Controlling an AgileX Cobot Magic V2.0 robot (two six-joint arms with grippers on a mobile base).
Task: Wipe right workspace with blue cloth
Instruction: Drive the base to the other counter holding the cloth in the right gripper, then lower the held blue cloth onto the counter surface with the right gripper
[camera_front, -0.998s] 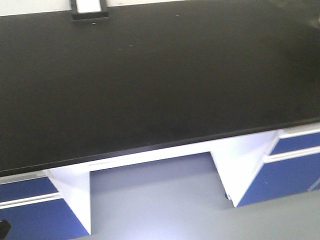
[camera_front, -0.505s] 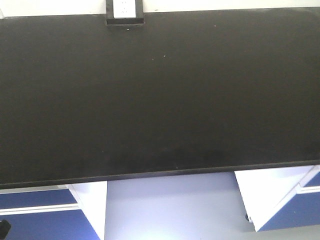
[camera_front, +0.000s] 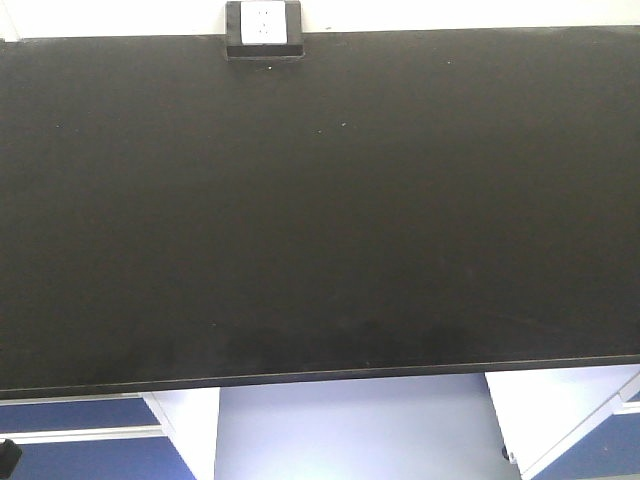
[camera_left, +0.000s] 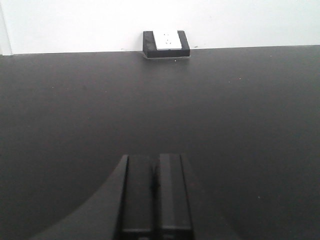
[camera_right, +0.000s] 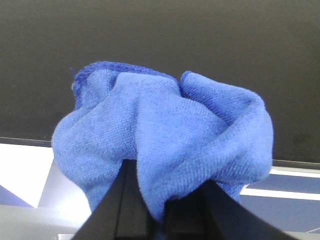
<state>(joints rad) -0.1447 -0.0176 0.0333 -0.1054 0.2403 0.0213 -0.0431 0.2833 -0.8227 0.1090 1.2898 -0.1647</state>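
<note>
Wiping task, approach stage. The front-facing view shows the wide matte black benchtop (camera_front: 320, 200) that forms the right workspace, bare apart from a small black-framed white socket box (camera_front: 264, 30) at its far edge, left of centre. White cabinets with blue drawer fronts (camera_front: 70, 415) stand below the near edge. Apart from a dark tip at the bottom left corner, neither arm appears in this view.

In the right wrist view, the right gripper (camera_right: 160, 210) is clamped on the wrinkled royal-blue fabric cloth (camera_right: 165, 145). Its dark fingers (camera_right: 130, 205) pinch the lower folds, and the rest of the cloth bulges up and outward as a loose wad. The wad sits in front of the benchtop's near edge. It is held clear of the surface, so wiping is judged not yet begun.

In the left wrist view, the left gripper (camera_left: 156, 190) has its two pads pressed together with nothing between them. It is poised low over the benchtop and faces the socket box at the far side.

Hazards:
- **Loss of grip:** only a fold is pinched, so drag against the matte surface could pull the cloth free.
- **Poor coverage:** a bunched wad offers a small contact patch and may leave unwiped strips.
- **Scraping:** descending too far would bring the fingertips onto the benchtop.
- **Snagging:** a loose fold could catch on the near edge or, on far strokes, on the socket box.
- **Collision:** the left arm may lie in the sweep path.
</note>
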